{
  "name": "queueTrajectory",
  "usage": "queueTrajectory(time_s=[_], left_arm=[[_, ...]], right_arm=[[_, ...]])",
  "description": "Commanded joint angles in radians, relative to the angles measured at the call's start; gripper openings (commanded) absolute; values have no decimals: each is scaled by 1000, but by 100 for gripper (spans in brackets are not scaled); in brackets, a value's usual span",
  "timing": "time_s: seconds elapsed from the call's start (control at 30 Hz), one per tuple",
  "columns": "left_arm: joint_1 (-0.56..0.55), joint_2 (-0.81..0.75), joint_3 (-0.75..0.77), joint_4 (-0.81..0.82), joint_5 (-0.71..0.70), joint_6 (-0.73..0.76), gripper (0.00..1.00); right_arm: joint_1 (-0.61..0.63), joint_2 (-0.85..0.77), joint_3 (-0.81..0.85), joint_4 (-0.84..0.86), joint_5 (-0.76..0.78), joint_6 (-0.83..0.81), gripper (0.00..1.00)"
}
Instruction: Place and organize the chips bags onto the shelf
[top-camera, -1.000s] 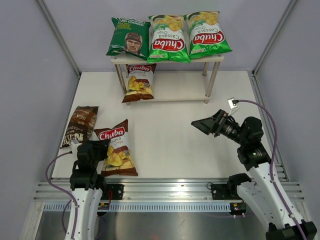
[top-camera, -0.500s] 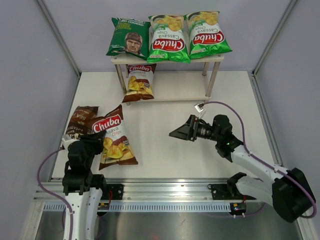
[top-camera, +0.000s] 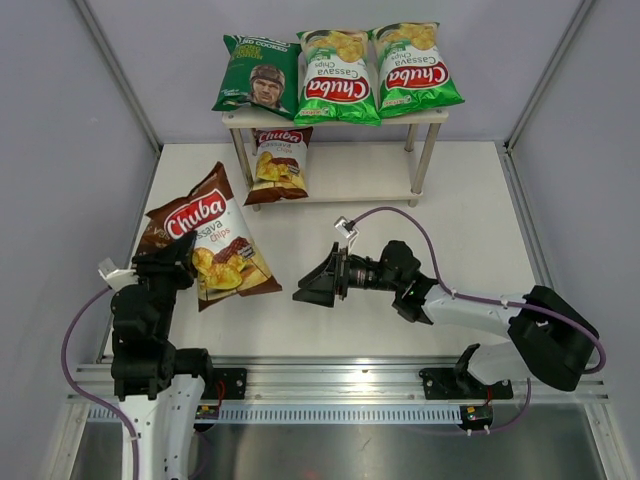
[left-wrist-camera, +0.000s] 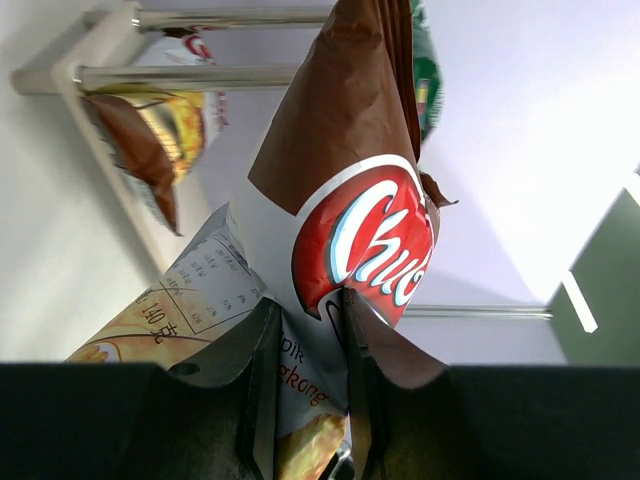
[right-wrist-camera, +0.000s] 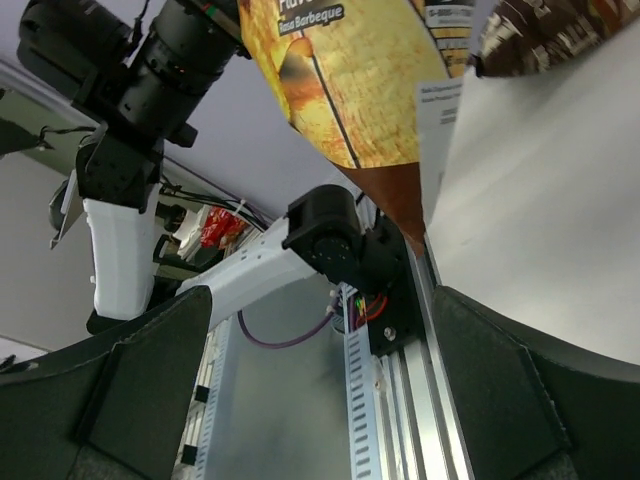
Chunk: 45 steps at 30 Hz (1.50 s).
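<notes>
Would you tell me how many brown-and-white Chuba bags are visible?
2: one brown-and-white Chuba bag on the cream two-tier shelf, lower board; the other held by the left gripper.

We read "Chuba Cassava Chips", inverted, on the middle green bag (top-camera: 338, 85) and the right green bag (top-camera: 415, 70). "Chuba" marks the lower brown bag (top-camera: 279, 155) and the lifted brown bag (top-camera: 210, 240), which also reads "Barbeque" in the right wrist view.

Shelf (top-camera: 365, 187) top tier full: three bags (top-camera: 337, 75) edge to edge. Lower tier open right of brown-and-white bag (top-camera: 278, 165). Right gripper (top-camera: 308, 283) stretched across mid-table, near raised bag (top-camera: 210, 245).
</notes>
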Motion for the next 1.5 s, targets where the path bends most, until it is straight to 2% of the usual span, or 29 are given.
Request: queueTrajectory(time_s=[0.0, 0.23, 0.5, 0.6, 0.63, 0.73, 0.87, 0.93, 1.03, 1.17, 1.27, 1.43, 1.47], left_arm=[[-2, 17, 74, 183, 57, -119, 0], [-2, 23, 99, 208, 101, -190, 0], [-2, 45, 99, 190, 130, -210, 0], [-2, 48, 99, 177, 133, -210, 0], [-2, 49, 103, 167, 136, -210, 0], [-3, 48, 99, 148, 130, -211, 0], [-2, 40, 79, 139, 121, -203, 0], [-3, 46, 71, 139, 123, -202, 0], [-2, 52, 56, 151, 130, -207, 0], [-3, 45, 53, 156, 127, -208, 0], [-2, 40, 57, 159, 126, -205, 0], [-2, 35, 53, 148, 129, -182, 0], [-3, 37, 56, 147, 127, -173, 1]], right_arm=[[52, 44, 65, 197, 70, -94, 100], [63, 190, 173, 309, 107, -118, 100], [77, 316, 306, 461, -5, -45, 99], [86, 329, 349, 404, -28, -48, 97], [86, 332, 369, 357, -25, -49, 92], [86, 343, 378, 297, -12, -63, 86], [88, 345, 375, 275, -16, -69, 80], [94, 348, 378, 267, -27, -74, 82], [109, 360, 401, 246, -59, -88, 94], [135, 374, 443, 171, -68, -137, 94], [137, 383, 449, 161, -61, -151, 85], [138, 374, 432, 192, -65, -152, 48], [138, 366, 424, 197, -64, -157, 47]])
